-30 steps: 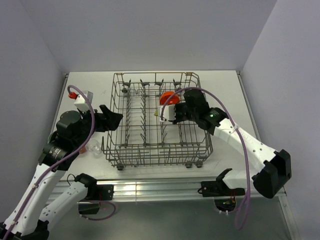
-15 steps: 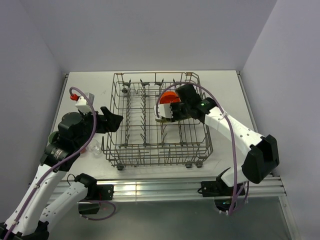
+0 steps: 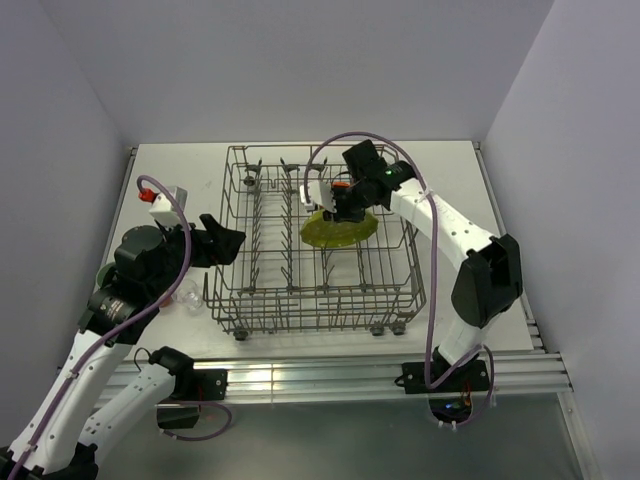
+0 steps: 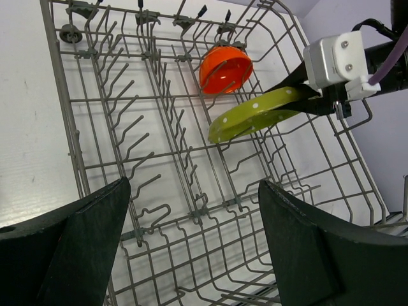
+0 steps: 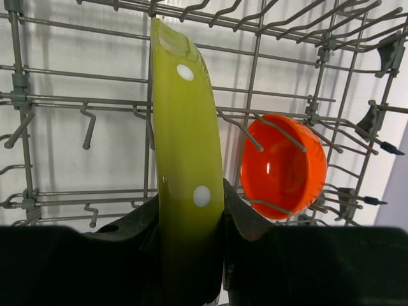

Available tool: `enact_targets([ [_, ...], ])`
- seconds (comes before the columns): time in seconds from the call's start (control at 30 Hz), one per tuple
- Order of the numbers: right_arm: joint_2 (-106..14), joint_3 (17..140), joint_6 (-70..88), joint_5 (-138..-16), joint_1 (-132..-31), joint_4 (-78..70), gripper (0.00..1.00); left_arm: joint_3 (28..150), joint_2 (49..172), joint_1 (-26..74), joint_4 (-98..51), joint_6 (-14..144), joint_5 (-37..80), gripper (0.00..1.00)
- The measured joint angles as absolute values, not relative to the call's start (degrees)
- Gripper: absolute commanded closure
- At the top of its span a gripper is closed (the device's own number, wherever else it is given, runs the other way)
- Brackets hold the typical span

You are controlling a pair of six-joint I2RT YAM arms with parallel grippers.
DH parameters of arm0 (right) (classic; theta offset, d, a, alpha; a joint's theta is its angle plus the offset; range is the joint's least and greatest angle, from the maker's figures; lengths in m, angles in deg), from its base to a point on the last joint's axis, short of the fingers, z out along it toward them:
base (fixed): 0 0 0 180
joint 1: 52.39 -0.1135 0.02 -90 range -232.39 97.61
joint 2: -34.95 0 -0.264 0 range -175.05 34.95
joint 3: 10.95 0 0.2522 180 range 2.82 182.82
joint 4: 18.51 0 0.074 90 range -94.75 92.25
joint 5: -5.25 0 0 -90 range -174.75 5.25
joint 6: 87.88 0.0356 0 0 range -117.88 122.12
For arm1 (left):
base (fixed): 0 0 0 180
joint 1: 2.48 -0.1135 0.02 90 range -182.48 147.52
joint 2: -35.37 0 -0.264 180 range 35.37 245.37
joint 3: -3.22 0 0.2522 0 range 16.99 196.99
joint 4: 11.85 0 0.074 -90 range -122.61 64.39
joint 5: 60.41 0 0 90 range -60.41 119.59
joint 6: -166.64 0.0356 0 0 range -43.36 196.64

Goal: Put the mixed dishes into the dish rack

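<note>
My right gripper point(image 3: 340, 208) is shut on the yellow-green plate point(image 3: 338, 229), white-dotted on its rim, and holds it over the grey wire dish rack point(image 3: 255, 300). The plate also shows in the left wrist view point(image 4: 255, 115) and edge-on in the right wrist view point(image 5: 185, 159), clamped between the fingers point(image 5: 252, 223). The orange bowl point(image 5: 284, 166) stands on its side among the tines at the rack's far right, just behind the plate, also in the left wrist view point(image 4: 224, 67). My left gripper point(image 3: 225, 238) is open and empty at the rack's left side. A clear glass point(image 3: 186, 296) lies left of the rack.
A green item point(image 3: 103, 273) peeks out behind the left arm at the table's left edge. The rack's rows of upright tines point(image 4: 159, 127) stand bare on the left and middle. White walls close in on both sides.
My right gripper has turned the plate, which now lies flatter and hides the orange bowl from above. The left arm has barely moved.
</note>
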State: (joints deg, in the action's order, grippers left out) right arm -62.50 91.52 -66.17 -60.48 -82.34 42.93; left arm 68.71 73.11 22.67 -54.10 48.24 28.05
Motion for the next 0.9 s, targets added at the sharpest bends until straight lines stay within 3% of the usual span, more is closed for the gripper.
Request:
enact_targets([
  [0.03,-62.79,91.76,-65.62,-59.86,-82.01,42.99,0.57,68.71,73.11,22.67,-54.10,48.17,27.92,0.12],
  [0.1,-62.81,92.18,-64.99,-59.34,-81.27,42.95,0.40,68.71,73.11,22.67,-54.12,47.98,27.87,0.12],
  [0.13,-62.81,92.96,-64.79,-59.10,-80.81,42.77,0.24,68.71,73.11,22.67,-54.10,47.89,27.87,0.12],
  [0.17,-62.81,93.36,-64.60,-59.08,-80.24,42.51,0.17,68.71,73.13,22.67,-54.12,47.87,27.87,0.12],
  [0.2,-62.81,93.95,-64.60,-58.88,-79.81,42.10,0.01,68.71,73.15,22.67,-54.12,47.87,27.87,0.12],
  [0.4,-62.72,94.54,-62.96,-58.23,-78.08,39.43,0.00,68.71,73.87,22.67,-54.39,46.64,28.64,0.12],
  [0.67,-58.94,94.19,-55.92,-55.82,-77.88,34.32,0.00,69.65,74.64,22.67,-58.98,42.32,39.04,0.01],
  [0.9,-48.16,88.83,-28.12,-58.77,-78.01,13.01,0.00,78.90,77.63,22.67,-63.67,37.97,54.38,0.01],
])
